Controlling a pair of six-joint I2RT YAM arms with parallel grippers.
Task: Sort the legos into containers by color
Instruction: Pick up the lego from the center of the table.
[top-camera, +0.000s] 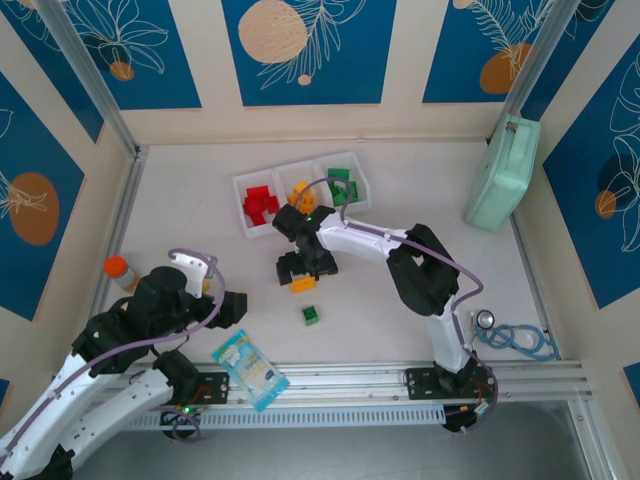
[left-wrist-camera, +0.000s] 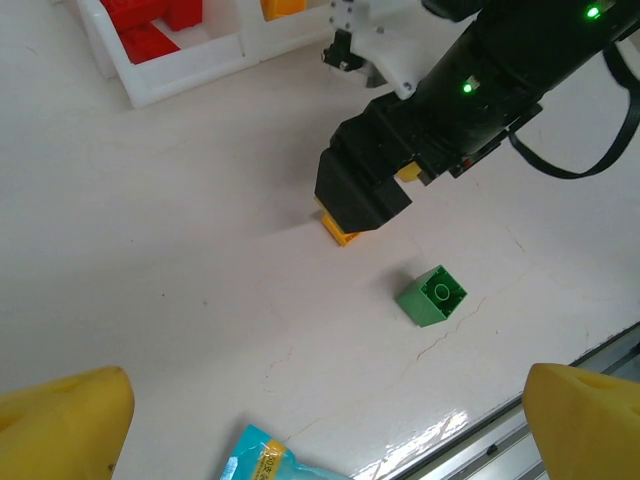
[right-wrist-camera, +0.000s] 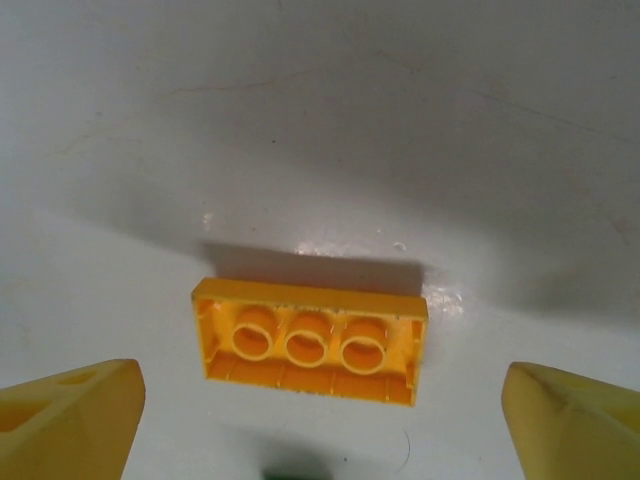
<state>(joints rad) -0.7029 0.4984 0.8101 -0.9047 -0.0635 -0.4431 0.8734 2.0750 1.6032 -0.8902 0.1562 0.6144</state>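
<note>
Yellow brick (right-wrist-camera: 308, 343); hollow underside up

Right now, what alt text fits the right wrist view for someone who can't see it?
A yellow brick lies upside down on a white table, its hollow underside with three tubes facing the camera. The yellow fingertips of the right pincer stand wide apart on either side, not touching it.

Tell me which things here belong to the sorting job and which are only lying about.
Job:
tray
red bricks, orange brick and green bricks inside it
loose orange brick under the right hand
loose green brick

Lying about:
packet
mint case
orange-capped bottle
</note>
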